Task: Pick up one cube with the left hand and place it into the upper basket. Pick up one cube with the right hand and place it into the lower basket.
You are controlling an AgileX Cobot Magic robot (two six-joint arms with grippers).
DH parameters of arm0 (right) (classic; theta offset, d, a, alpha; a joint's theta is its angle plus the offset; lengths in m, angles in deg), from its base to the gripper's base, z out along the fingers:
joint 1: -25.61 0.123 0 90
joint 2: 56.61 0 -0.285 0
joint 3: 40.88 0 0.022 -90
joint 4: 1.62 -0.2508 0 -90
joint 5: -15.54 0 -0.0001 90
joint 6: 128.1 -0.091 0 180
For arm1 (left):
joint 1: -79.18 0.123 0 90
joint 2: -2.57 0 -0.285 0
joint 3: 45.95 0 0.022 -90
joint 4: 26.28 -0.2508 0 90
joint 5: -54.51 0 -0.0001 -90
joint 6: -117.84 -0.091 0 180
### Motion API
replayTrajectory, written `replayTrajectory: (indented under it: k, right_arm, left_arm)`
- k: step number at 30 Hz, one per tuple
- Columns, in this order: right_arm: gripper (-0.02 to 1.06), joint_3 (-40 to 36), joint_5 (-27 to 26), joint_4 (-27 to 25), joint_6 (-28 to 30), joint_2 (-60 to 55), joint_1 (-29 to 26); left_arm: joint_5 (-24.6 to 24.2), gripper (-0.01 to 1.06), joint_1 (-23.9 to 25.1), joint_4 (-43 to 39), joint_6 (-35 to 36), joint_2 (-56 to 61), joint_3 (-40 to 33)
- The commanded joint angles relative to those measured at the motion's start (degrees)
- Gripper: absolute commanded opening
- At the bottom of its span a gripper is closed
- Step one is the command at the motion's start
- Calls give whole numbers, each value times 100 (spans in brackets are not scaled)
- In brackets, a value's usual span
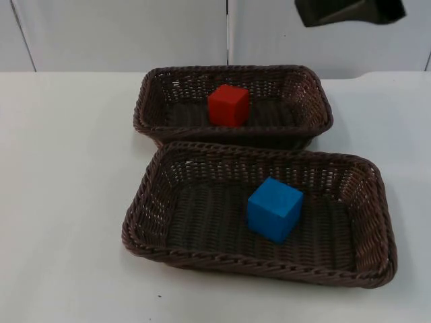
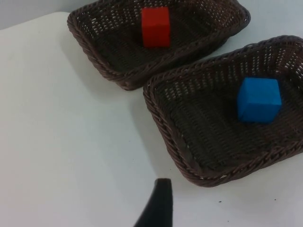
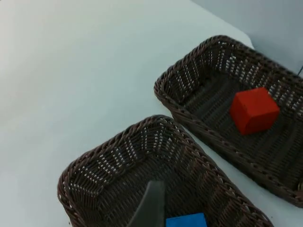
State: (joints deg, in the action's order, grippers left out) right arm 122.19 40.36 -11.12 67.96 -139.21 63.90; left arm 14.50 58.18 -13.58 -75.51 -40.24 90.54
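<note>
Right gripper point(image 3: 150, 208) raised, left gripper point(image 2: 158, 205) also raised over the table.

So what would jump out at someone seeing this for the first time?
Two bright cubes in dark wicker baskets on the white table. The red cube sits in the upper basket by the wall, and the blue cube lies in the lower basket just in front of it.

White table top point(image 1: 67, 202), two dark wicker baskets touching: upper basket point(image 1: 232, 73) at twelve o'clock, lower basket point(image 1: 377, 222) at six.
</note>
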Motion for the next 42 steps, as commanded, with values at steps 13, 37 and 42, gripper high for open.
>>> replayTrajectory:
  k: [13, 37, 42]
  right_arm:
    - [77, -581, 20, 18, -17, 1079, 30]
    - [77, -1892, 32, 18, -17, 3018, 30]
    - [77, -2116, 46, 17, -32, 3257, 30]
  left_arm:
    - [-15, 78, -26, -109, -72, 1306, -37]
    - [-490, 78, -26, 42, 144, 2548, -37]
    - [-788, 78, -26, 28, 144, 2917, -37]
